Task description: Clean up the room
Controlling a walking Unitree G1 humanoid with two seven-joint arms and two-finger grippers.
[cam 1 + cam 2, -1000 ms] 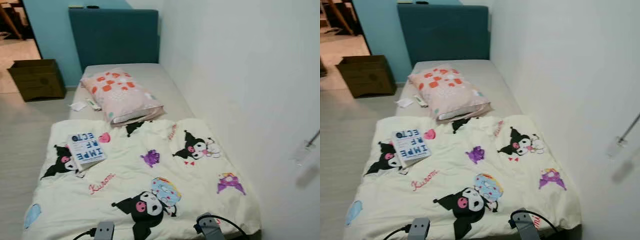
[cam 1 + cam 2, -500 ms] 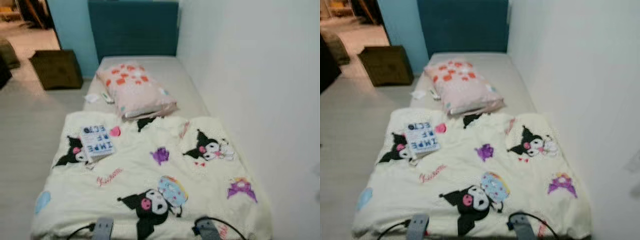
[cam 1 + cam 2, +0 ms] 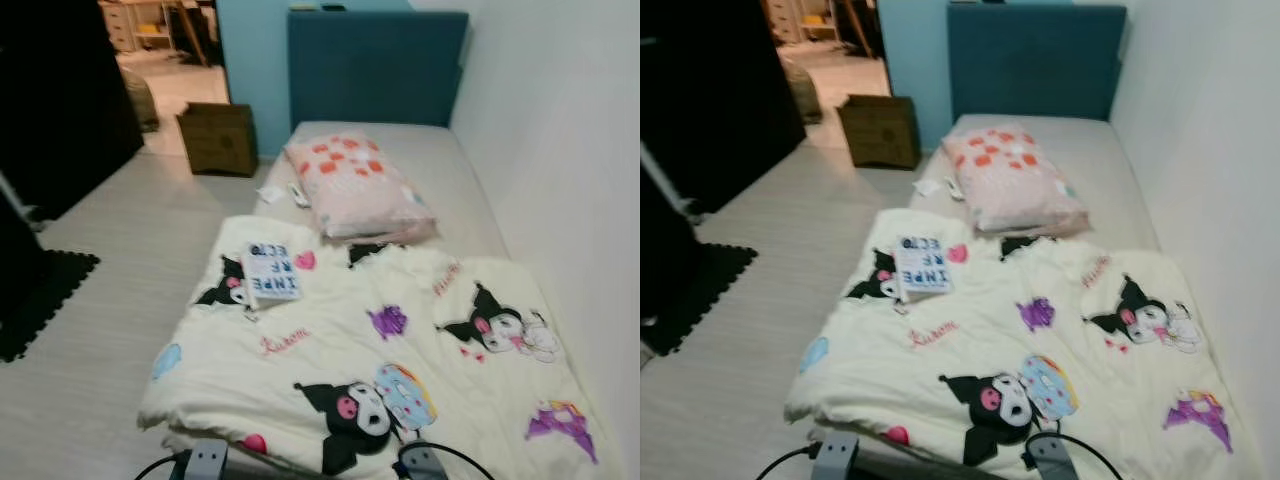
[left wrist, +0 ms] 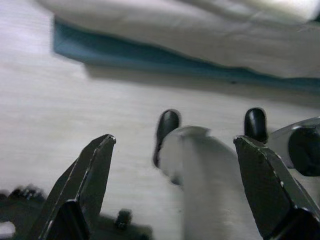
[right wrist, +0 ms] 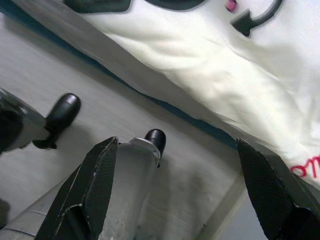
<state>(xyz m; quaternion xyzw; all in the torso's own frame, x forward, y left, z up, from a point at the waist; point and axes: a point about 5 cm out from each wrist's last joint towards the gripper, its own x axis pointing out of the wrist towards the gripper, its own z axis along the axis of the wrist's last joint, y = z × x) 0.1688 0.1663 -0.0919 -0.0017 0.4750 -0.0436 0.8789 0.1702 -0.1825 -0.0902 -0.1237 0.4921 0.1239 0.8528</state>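
The camera has swung left since a second ago, bringing a black mat (image 3: 45,300) and dark doorway into view. The book (image 3: 271,271) lies unmoved on the duvet (image 3: 330,350), left of the pillow (image 3: 355,185). The left gripper (image 4: 175,165) and right gripper (image 5: 175,180) hang released, fingers spread, at the bed's near edge.

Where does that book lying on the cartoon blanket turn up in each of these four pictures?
Left eye view: the book lies on the blanket's left part, just short of the pillow.
Right eye view: same spot, left of centre.
Left wrist view: not in it.
Right wrist view: not in it.
Shared landmark: the pink pillow with orange patches, beyond the book.
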